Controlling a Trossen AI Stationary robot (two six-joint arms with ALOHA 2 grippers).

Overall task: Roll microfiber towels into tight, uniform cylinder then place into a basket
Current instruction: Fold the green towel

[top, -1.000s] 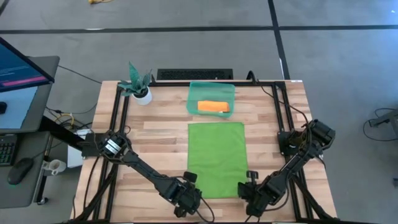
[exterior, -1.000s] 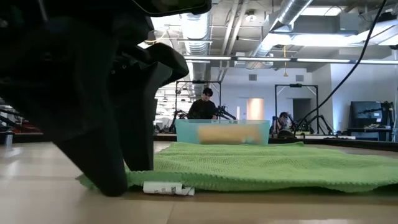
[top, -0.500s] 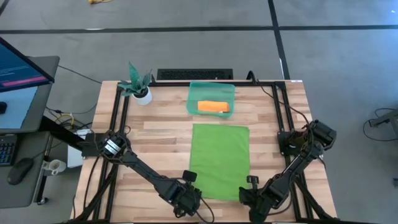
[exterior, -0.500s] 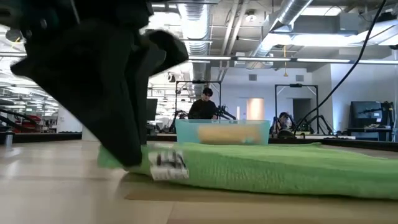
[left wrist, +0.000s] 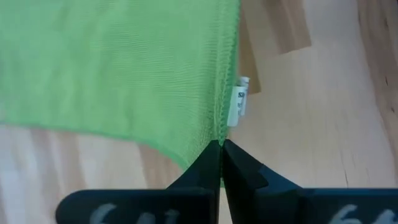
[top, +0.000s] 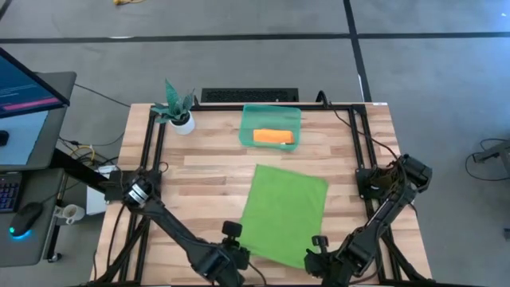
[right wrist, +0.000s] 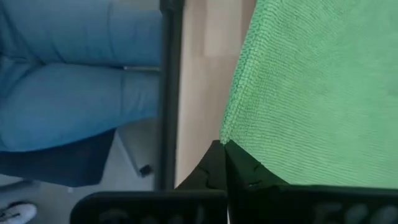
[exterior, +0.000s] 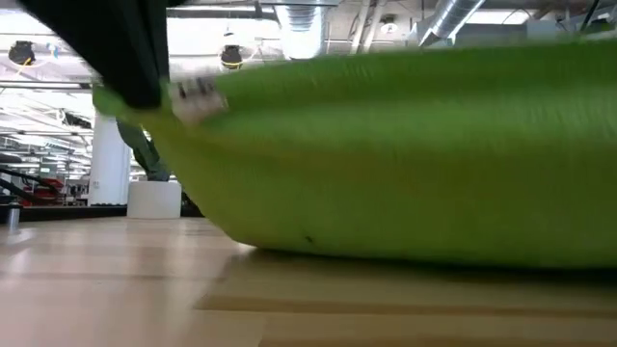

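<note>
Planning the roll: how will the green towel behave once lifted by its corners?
Probably floppy: the green towel sags in a belly between the pinched corners. Likely light, since the left gripper and right gripper hold it by fingertip pinches. Its nubby weave probably resists slipping.

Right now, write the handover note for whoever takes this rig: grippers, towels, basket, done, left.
Left gripper: shut on the green towel, at its near corner with the tag.
Right gripper: shut on the other near corner.
Green towel: unrolled, near edge lifted off the table, lying askew.
Orange towel: in the basket at the far edge.
Done: orange towel binned.
Left: roll green towel, place it in basket.
</note>
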